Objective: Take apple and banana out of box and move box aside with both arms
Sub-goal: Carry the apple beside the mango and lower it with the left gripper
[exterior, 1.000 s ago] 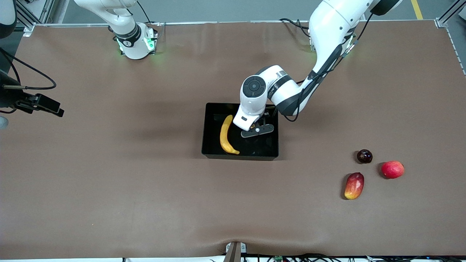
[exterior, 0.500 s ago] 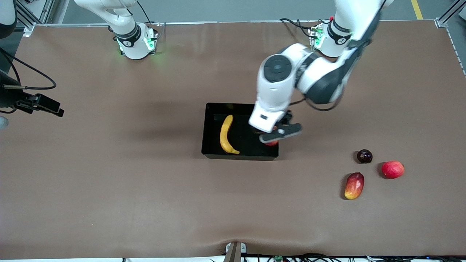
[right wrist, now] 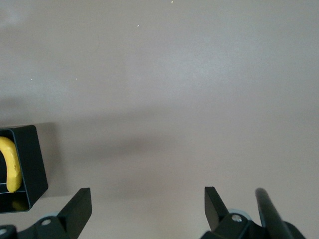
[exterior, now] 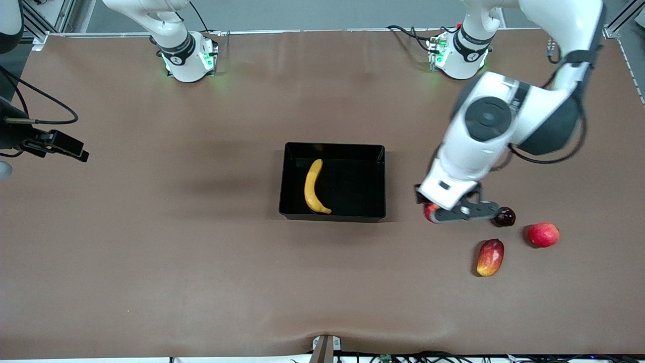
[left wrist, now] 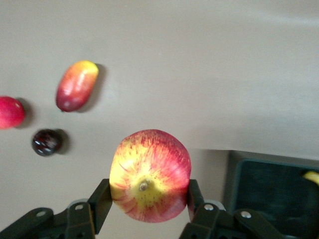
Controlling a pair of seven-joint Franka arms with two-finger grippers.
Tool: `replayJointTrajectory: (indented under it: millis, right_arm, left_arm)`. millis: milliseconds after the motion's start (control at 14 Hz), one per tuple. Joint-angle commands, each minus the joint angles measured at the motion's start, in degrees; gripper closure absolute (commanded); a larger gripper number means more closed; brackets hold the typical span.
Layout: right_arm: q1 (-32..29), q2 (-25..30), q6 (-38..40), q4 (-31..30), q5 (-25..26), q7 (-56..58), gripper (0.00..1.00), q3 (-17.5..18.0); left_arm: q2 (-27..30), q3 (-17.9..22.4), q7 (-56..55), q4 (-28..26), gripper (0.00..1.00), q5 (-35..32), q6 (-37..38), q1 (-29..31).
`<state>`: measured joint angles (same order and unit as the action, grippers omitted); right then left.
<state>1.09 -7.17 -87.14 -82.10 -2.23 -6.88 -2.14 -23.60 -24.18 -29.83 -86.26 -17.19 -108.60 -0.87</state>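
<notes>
The black box (exterior: 332,217) sits mid-table with the yellow banana (exterior: 313,187) lying inside it. My left gripper (exterior: 456,214) hangs over the bare table between the box and the loose fruits, toward the left arm's end. It is shut on the small red apple (left wrist: 149,174) with yellow streaks, one finger (left wrist: 101,201) on each side. The apple (exterior: 430,212) peeks out from under the hand in the front view. My right gripper (right wrist: 147,201) waits open with nothing between its fingers, over bare table toward the right arm's end, with the box (right wrist: 30,159) off to one side.
Three loose fruits lie toward the left arm's end: a red-yellow mango (exterior: 490,257), a plain red round fruit (exterior: 543,235) and a small dark round fruit (exterior: 504,216) close beside the left hand.
The left arm has lifted the apple out of the box and swung it toward the left arm's end of the table. The right arm has not moved.
</notes>
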Motion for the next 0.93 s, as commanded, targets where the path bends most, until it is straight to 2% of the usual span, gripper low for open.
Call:
replayJointTrajectory:
  millis: [0,429,714,857]
  right_arm:
    - [-0.1,0.4,0.3,-0.2,-0.3,-0.9,0.0,0.2]
    - [0.0,0.4,0.3,-0.1,-0.3,-0.9,0.0,0.2]
    - [0.0,0.4,0.2,-0.1,-0.3,-0.9,0.0,0.3]
    - [0.0,0.3,0.2,-0.1,-0.3,-0.8,0.0,0.2]
  left_arm:
    - [-0.1,-0.6,9.5,-0.6,1.0,-0.1,0.1,5.6]
    - [-7.1,-0.1,28.4,0.8,1.0,-0.6,-8.3,15.1]
    - [-11.1,0.0,29.4,2.1,1.0,-0.6,-10.7,15.5]
    - [-12.8,2.0,31.5,3.3,1.0,-0.8,-13.0,15.5]
